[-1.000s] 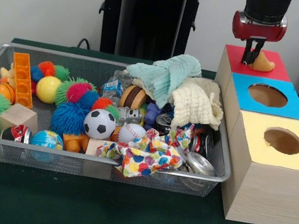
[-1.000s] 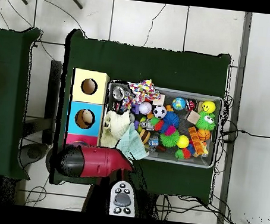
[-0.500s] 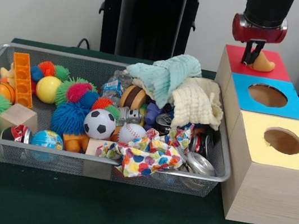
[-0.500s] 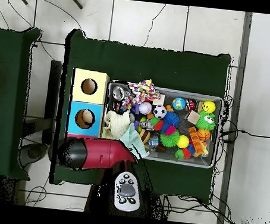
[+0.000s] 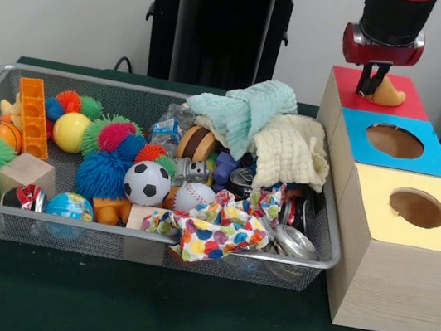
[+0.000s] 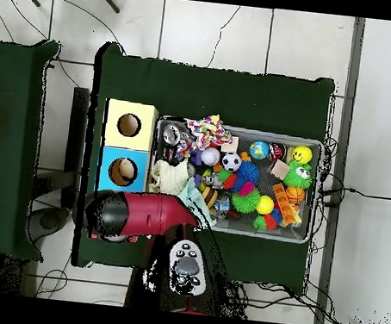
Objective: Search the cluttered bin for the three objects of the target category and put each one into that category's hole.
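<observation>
Hovering above the red box (image 5: 378,91), the gripper (image 5: 374,79) seems nearly closed and empty, an orange plush toy (image 5: 387,94) resting just beside it; next, it likely returns to the wire-mesh bin (image 5: 321,232).

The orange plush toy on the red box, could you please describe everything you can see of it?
The orange plush toy is soft-looking, yellow-orange, a rounded lump tapering to a point toward the right. It lies on the red box, over the place where its hole would be, partly sunk or resting there. The tool hangs directly over its left part, hiding it; contact cannot be judged. The overhead view hides it under the arm.
</observation>
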{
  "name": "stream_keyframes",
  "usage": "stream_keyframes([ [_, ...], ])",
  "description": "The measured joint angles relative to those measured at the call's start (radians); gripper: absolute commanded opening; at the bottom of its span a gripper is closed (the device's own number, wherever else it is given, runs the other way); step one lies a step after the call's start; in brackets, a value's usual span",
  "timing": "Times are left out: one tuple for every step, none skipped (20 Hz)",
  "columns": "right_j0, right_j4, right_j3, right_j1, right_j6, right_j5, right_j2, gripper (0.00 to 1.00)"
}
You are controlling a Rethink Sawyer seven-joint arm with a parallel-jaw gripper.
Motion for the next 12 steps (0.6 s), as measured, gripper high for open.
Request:
stream_keyframes([
  [-0.001, 0.0, -0.001, 0.001, 0.0, 0.002, 0.001, 0.0],
  [-0.003, 0.0, -0.002, 0.001, 0.0, 0.005, 0.002, 0.0],
  [-0.003, -0.001, -0.003, 0.002, 0.0, 0.007, 0.003, 0.0],
  [-0.003, -0.002, -0.003, 0.002, 0.0, 0.008, 0.003, 0.0],
  [-0.003, -0.003, -0.004, 0.002, 0.0, 0.008, 0.003, 0.0],
  [-0.002, -0.003, -0.005, 0.002, 0.0, 0.009, 0.003, 0.0],
  [0.0, -0.003, -0.005, 0.002, 0.0, 0.009, 0.001, 0.0],
  [0.004, -0.003, -0.006, 0.002, 0.0, 0.008, -0.002, 0.0],
  [0.008, -0.003, -0.007, 0.002, 0.0, 0.008, -0.006, 0.0],
  [0.012, -0.002, -0.008, 0.002, 0.0, 0.007, -0.009, 0.0],
  [0.015, -0.003, -0.008, 0.002, 0.0, 0.007, -0.013, 0.0],
  [0.023, -0.003, -0.009, 0.001, 0.0, 0.004, -0.019, 0.0],
])
